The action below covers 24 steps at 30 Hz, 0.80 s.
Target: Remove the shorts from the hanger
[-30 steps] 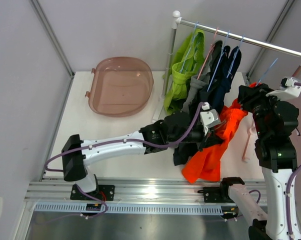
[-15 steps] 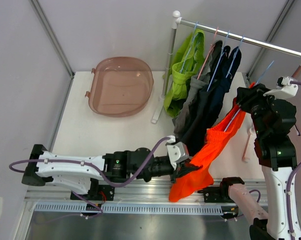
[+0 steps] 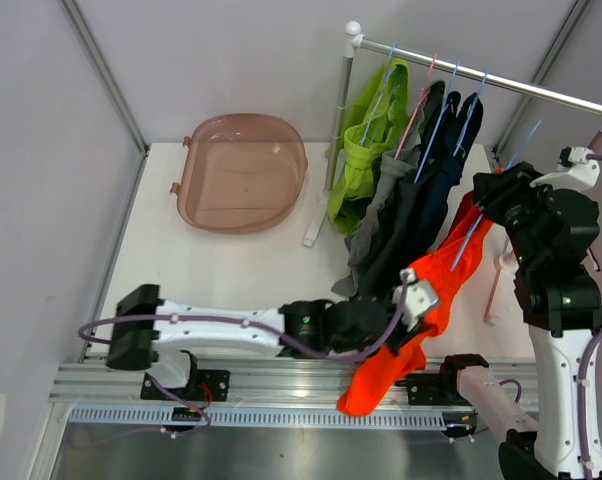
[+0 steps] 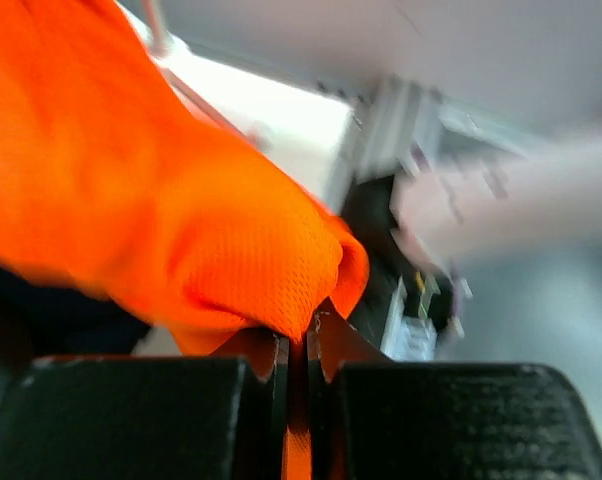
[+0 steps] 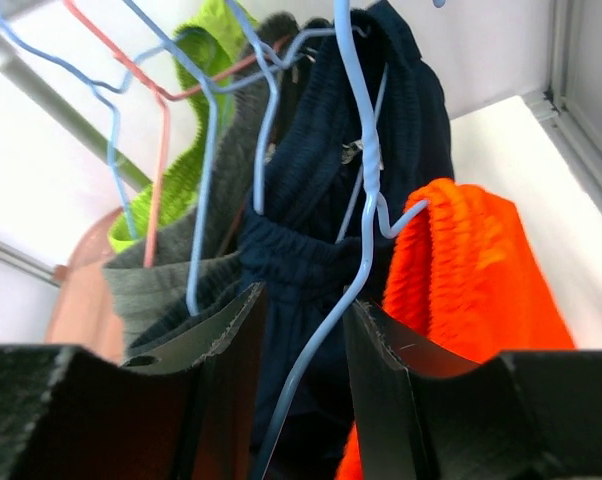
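Bright orange shorts (image 3: 436,280) stretch from a light blue wire hanger (image 3: 501,185) down to my left gripper (image 3: 413,297), their loose end dangling over the table's near edge. In the left wrist view that gripper (image 4: 299,335) is shut on a fold of the orange shorts (image 4: 181,220). The hanger hangs clear of the rail (image 3: 541,92), carried by my right gripper (image 3: 484,192). In the right wrist view the hanger wire (image 5: 366,180) runs slantwise between that gripper's (image 5: 306,298) half-closed jaws, with the orange shorts (image 5: 471,260) draped on its right shoulder. Lime green (image 3: 366,150), grey (image 3: 386,190) and navy (image 3: 446,160) shorts hang on the rail.
A brown see-through tub (image 3: 243,170) sits at the back left of the table. The rack's white post (image 3: 338,130) stands mid-table, its foot (image 3: 312,238) beside the hanging clothes. A metal rail (image 3: 281,385) runs along the near edge by the arm bases.
My left gripper pulled the orange shorts from beside the rack toward the near edge, then shifted right, stretching them off the hanger. My right gripper stayed still with the hanger.
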Tool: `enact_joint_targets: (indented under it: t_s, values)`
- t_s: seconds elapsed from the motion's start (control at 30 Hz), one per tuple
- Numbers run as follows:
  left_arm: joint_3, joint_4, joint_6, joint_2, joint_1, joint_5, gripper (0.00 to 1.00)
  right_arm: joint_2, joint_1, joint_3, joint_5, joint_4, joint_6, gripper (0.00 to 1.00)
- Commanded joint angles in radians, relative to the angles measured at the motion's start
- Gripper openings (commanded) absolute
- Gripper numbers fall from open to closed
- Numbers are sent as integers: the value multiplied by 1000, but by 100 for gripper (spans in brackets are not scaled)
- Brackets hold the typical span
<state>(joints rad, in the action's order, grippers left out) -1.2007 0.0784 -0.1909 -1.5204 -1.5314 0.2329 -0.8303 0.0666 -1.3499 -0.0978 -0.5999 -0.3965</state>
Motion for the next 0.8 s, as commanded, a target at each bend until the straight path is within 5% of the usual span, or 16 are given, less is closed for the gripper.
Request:
enact_joint_targets:
  t_s: [0.0, 0.17, 0.27, 0.47, 0.77]
  values:
    - [-237, -70, -73, -121, 120, 17, 0, 37, -7, -115, 81, 11, -70, 0]
    - [-559, -293, -96, -355, 249, -3, 0, -28, -7, -340, 179, -219, -90, 0]
    - [-600, -333, -105, -394, 272, -15, 0, -65, -7, -495, 193, -319, -67, 0]
    - [-321, -212, -186, -207, 248, -58, 0, -115, -5, -531, 100, -295, 4, 0]
    - [-135, -397, -186, 181, 110, 127, 0, -233, -7, -535, 9, -156, 27, 0]
